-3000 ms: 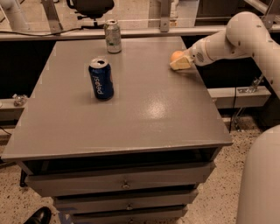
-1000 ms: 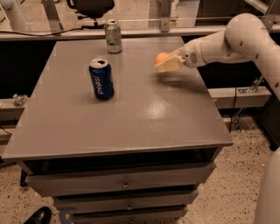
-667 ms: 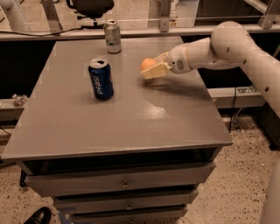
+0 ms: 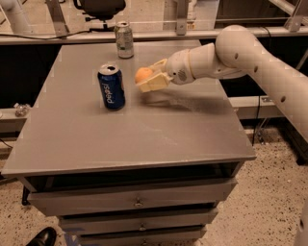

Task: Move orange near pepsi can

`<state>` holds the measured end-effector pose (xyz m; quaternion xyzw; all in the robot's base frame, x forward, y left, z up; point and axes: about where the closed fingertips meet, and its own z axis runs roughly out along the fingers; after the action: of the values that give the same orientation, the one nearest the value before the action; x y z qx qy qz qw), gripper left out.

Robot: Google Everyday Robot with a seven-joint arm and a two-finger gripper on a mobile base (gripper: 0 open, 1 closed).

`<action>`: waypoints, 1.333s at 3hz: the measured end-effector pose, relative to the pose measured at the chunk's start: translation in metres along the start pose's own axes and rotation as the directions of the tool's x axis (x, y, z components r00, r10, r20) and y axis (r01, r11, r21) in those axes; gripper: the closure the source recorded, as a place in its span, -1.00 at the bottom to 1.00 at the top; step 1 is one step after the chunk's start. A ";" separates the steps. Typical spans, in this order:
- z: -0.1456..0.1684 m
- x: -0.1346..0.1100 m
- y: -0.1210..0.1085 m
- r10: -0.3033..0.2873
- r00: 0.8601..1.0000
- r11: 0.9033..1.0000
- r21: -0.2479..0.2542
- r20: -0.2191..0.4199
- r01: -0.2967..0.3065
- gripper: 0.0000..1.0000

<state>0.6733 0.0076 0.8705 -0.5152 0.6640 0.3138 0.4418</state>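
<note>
The dark blue pepsi can (image 4: pixel 111 87) stands upright on the grey table (image 4: pixel 130 139), left of centre. My gripper (image 4: pixel 147 77) reaches in from the right on the white arm. It is shut on the orange (image 4: pixel 143 75) and holds it a little above the tabletop, just right of the pepsi can, with a small gap between them.
A silver-grey can with green marks (image 4: pixel 124 40) stands upright near the table's far edge. The table has drawers (image 4: pixel 137 202) below its front edge. A black chair base (image 4: pixel 99 8) stands beyond the table. A dark shoe (image 4: pixel 42 238) shows at the bottom left.
My gripper has carried the orange from the table's far right edge leftward, to just right of the pepsi can. The cans have not moved.
</note>
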 end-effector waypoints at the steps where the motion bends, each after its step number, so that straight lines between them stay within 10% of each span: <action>1: 0.002 0.000 0.015 -0.021 1.000 0.999 -0.044 -0.014 0.021 1.00; 3: 0.010 0.017 0.032 -0.009 1.000 0.992 -0.122 -0.022 0.007 1.00; 4: 0.020 0.023 0.037 0.004 1.000 0.988 -0.153 -0.014 -0.007 0.65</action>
<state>0.6410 0.0252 0.8397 -0.5479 0.6423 0.3617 0.3956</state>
